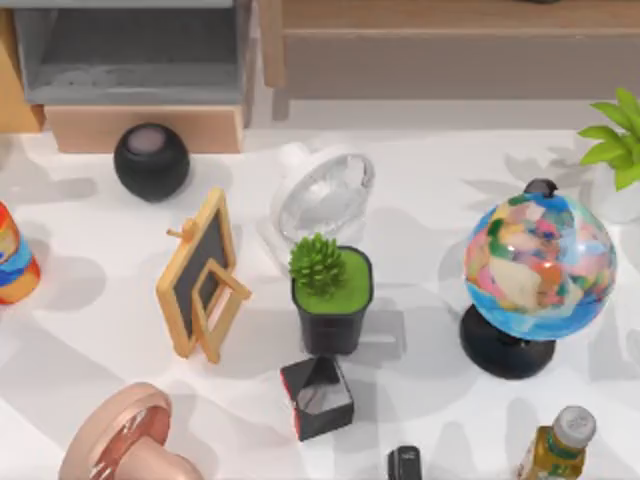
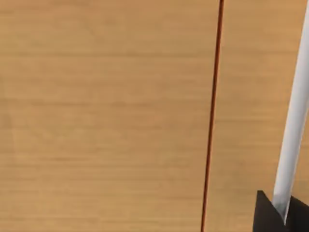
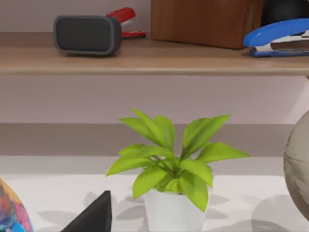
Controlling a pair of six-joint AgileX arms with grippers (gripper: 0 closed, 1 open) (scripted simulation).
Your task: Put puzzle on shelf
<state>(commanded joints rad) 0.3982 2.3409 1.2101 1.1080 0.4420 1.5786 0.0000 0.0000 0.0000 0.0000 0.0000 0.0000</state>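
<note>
We cannot tell our end effectors' state; the shelf (image 3: 145,60) carries a dark speaker (image 3: 87,35) and blue stapler (image 3: 277,38).

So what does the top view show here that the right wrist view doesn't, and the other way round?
Top view alone: the small chalkboard easel, the black pot with a succulent, the black cube with a red edge, a dark round speaker and the grey cubby. Right wrist view alone: on the shelf, a dark box speaker, a blue stapler and a red stapler. Both share the leafy plant in a white pot and the colourful globe.
</note>
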